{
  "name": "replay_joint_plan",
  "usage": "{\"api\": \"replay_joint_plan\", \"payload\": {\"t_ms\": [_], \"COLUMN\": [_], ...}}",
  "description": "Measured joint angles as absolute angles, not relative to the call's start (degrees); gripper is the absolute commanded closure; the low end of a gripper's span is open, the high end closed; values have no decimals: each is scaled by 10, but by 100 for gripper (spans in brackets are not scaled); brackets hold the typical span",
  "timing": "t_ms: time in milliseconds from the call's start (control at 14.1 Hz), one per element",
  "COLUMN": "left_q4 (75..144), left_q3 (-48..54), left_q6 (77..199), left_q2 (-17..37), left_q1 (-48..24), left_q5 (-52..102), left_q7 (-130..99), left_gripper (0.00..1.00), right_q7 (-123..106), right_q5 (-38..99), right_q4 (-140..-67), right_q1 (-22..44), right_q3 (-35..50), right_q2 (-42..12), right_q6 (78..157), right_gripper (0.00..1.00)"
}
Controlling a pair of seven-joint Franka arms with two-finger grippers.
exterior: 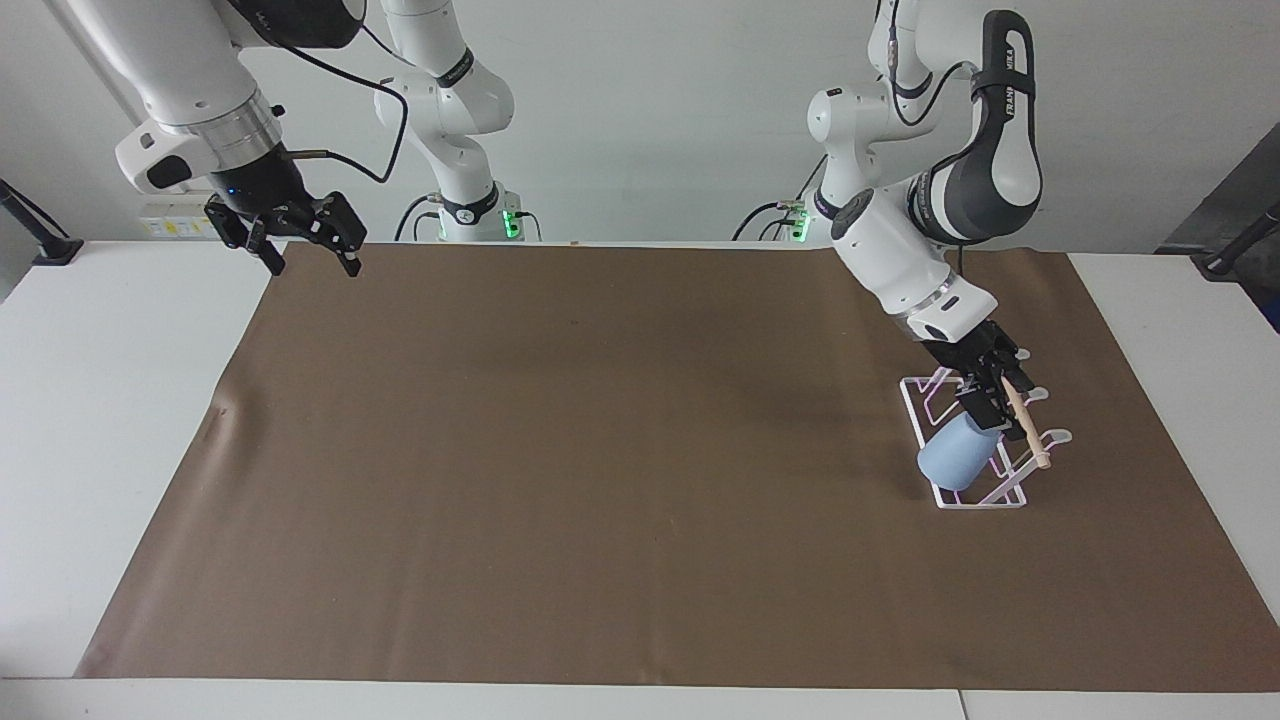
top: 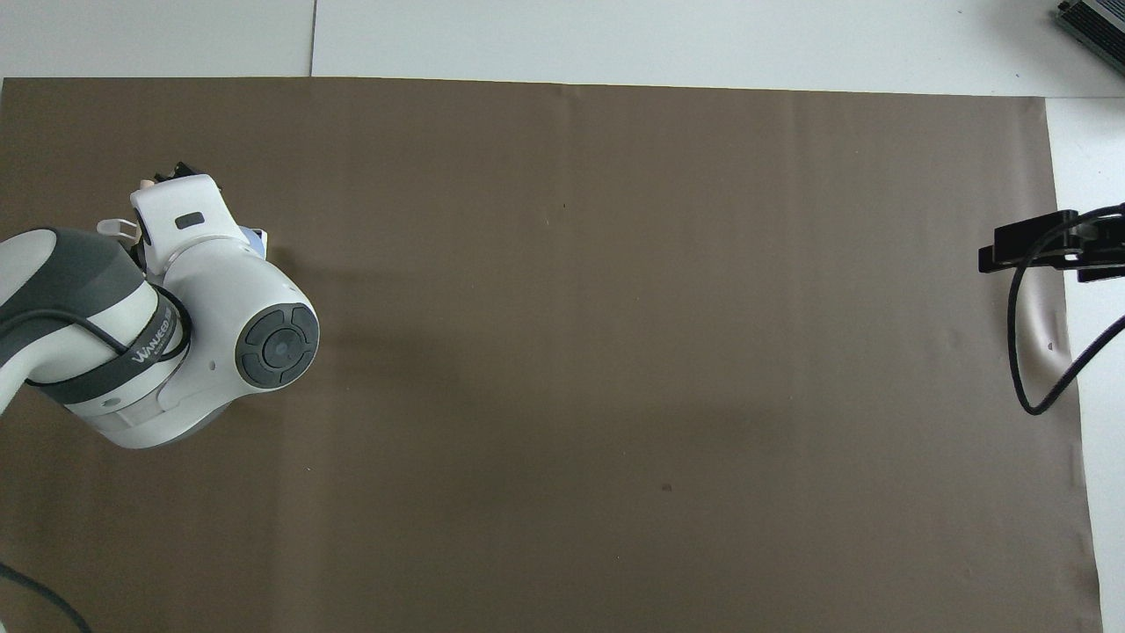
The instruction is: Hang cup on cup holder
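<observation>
The blue-grey cup lies tilted on the prongs of the white wire cup holder, at the left arm's end of the brown mat. A wooden dowel runs along the holder's top. My left gripper hangs just above the cup, open, with its fingers off the cup. In the overhead view the left arm covers most of the holder, and only a sliver of the cup shows. My right gripper waits open and empty, raised over the mat's corner at the right arm's end.
A brown paper mat covers most of the white table. The right gripper's cable loops down over the mat's edge. A dark device sits at the table's corner farthest from the robots.
</observation>
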State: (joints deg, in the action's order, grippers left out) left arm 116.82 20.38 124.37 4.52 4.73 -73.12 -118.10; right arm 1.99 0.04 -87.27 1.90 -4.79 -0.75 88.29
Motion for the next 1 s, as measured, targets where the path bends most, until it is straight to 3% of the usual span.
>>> {"api": "replay_joint_plan", "payload": {"t_ms": [285, 996], "left_q4": [1145, 1073], "left_q3": [207, 191], "left_q6": [1246, 1243], "left_q2": [41, -5], "left_q1": [47, 76], "left_q5": [-649, -240], "left_q7": [-1074, -605], "left_gripper": [0, 0], "right_q7": [20, 20], "right_q5": [-3, -3], "right_q4": [-903, -912], "right_q1": [19, 19], "right_q3": [-48, -48], "right_q2": [8, 22], "right_q6": [878, 878], "right_gripper": [0, 0]}}
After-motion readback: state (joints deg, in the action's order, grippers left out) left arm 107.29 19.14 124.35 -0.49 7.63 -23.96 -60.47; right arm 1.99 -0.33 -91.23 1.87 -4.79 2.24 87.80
